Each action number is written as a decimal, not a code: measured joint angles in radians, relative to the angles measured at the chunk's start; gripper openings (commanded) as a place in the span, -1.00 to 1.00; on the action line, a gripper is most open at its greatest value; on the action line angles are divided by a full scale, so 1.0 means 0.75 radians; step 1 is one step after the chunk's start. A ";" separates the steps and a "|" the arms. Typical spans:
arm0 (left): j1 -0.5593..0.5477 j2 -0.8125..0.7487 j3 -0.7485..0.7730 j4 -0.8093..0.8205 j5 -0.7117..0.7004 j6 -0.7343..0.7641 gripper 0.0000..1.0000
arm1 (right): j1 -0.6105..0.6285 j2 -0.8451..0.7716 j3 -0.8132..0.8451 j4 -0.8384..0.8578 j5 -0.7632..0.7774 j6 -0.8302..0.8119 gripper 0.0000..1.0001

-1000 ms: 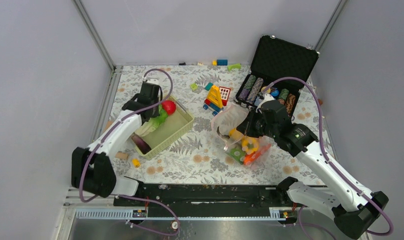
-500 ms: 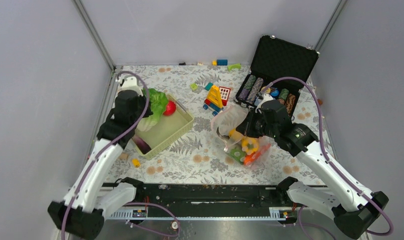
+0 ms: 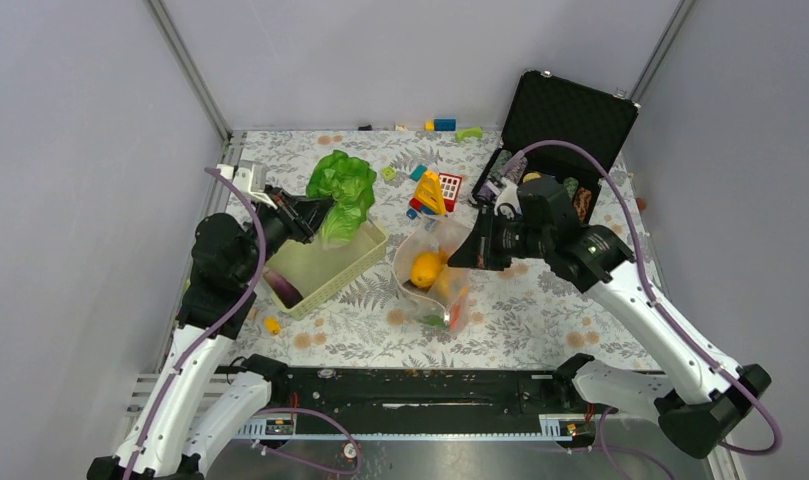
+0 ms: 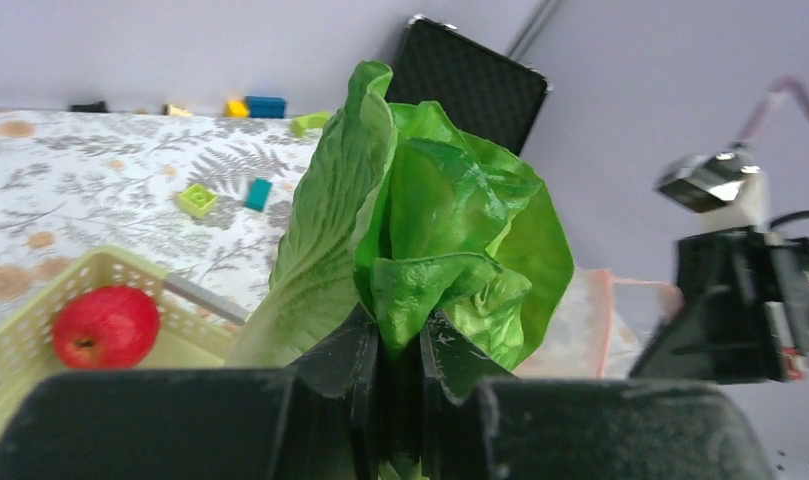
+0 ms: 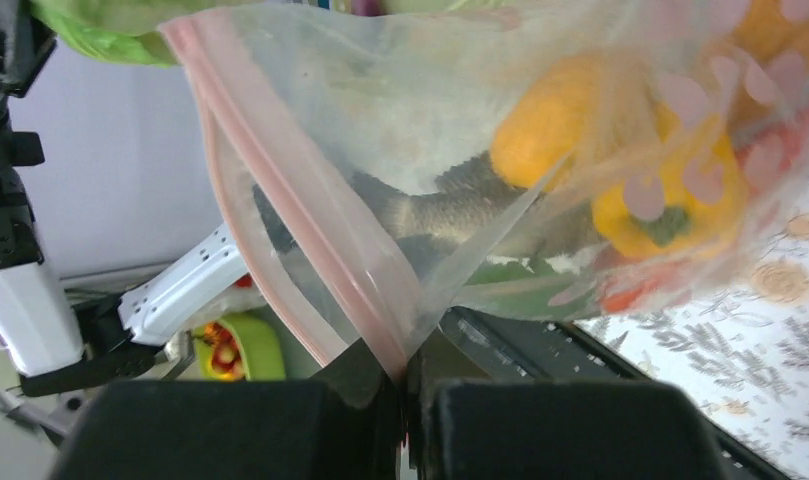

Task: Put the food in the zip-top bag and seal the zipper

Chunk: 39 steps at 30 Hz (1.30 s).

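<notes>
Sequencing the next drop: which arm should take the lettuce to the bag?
Left. The left fingers are shut on the lettuce, held above the basket. The right fingers pinch the zip-top bag at its zipper, holding it up, so that arm looks occupied.

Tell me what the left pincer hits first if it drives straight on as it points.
The lettuce shut in the left pincer leads. Beyond it, probably the zip-top bag held by the right pincer, though depth is unclear.
</notes>
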 measured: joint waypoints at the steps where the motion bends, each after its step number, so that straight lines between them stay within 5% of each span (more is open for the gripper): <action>1: 0.000 -0.005 -0.008 0.019 0.028 -0.013 -1.00 | 0.001 0.021 0.000 0.002 -0.036 0.012 -1.00; 9: 0.000 -0.020 -0.025 0.103 0.119 -0.072 -1.00 | -0.003 0.225 0.016 -0.139 0.120 -0.027 -0.49; 16: 0.000 0.014 -0.040 0.163 0.187 -0.111 -1.00 | -0.006 0.243 0.114 -0.298 0.350 -0.148 -0.39; 19: -0.001 0.027 -0.053 0.192 0.219 -0.131 -1.00 | -0.006 0.227 0.128 -0.309 0.363 -0.176 -0.47; 23: -0.004 0.027 -0.076 0.252 0.253 -0.169 -1.00 | -0.006 0.201 0.128 -0.332 0.347 -0.202 -1.00; 29: -0.058 0.005 -0.165 0.521 0.335 -0.301 -1.00 | -0.006 0.153 0.130 -0.333 0.334 -0.206 -1.00; 39: -0.420 0.271 -0.128 1.163 0.492 -0.401 -1.00 | -0.006 0.144 0.130 -0.312 0.282 -0.160 -1.00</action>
